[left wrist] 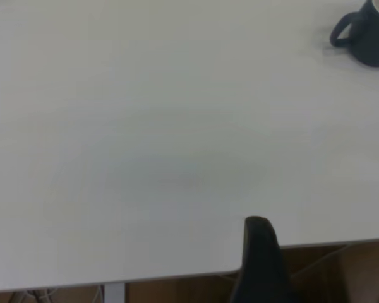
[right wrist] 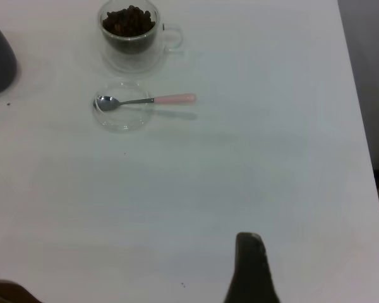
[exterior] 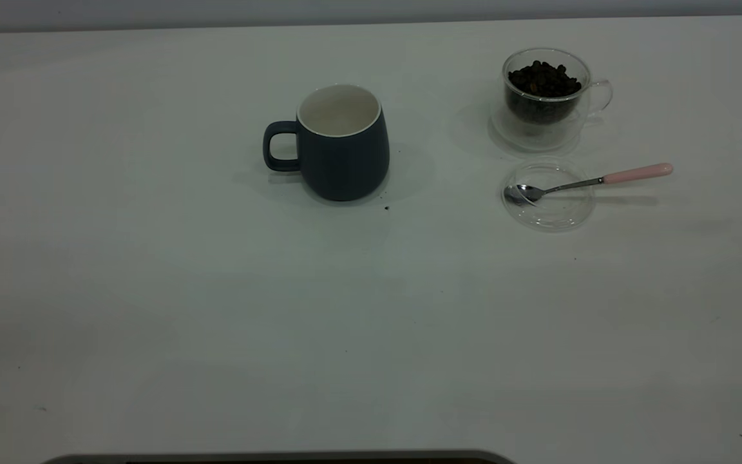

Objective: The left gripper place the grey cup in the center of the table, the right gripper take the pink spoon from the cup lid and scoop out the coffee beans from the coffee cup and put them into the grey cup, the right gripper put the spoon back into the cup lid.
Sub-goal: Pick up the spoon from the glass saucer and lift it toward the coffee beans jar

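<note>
1. My right gripper [right wrist: 251, 268] hangs well back from the cup lid [exterior: 548, 205], holding nothing; I can't tell whether its fingers are parted.
2. The pink spoon [exterior: 587, 182] rests bowl-in-lid, handle overhanging away from the grey cup [exterior: 339, 143]: clip it and it flips out.
3. The coffee cup [exterior: 546, 96] sits just behind the lid, so a wide reach could knock it and spill the coffee beans [exterior: 543, 78].
4. My left gripper [left wrist: 260, 252] is idle at the table [exterior: 152, 290] edge; I can't tell whether it is open.
</note>
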Controlling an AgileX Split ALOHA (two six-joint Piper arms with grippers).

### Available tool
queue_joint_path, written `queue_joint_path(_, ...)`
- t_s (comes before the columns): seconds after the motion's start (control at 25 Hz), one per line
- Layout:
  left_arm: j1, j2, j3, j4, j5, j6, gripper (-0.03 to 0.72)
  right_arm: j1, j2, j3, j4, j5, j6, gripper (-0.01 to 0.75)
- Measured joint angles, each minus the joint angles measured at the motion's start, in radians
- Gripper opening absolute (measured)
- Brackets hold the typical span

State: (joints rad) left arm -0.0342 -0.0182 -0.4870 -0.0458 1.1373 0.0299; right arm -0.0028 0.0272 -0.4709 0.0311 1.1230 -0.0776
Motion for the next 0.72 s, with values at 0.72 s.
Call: queue_joint_path(0.72,0.000,0.000,0.001,-0.016,0.000,0.000,0.565,0.000,0.000,0.000,0.000,0.000,0.000,0.586)
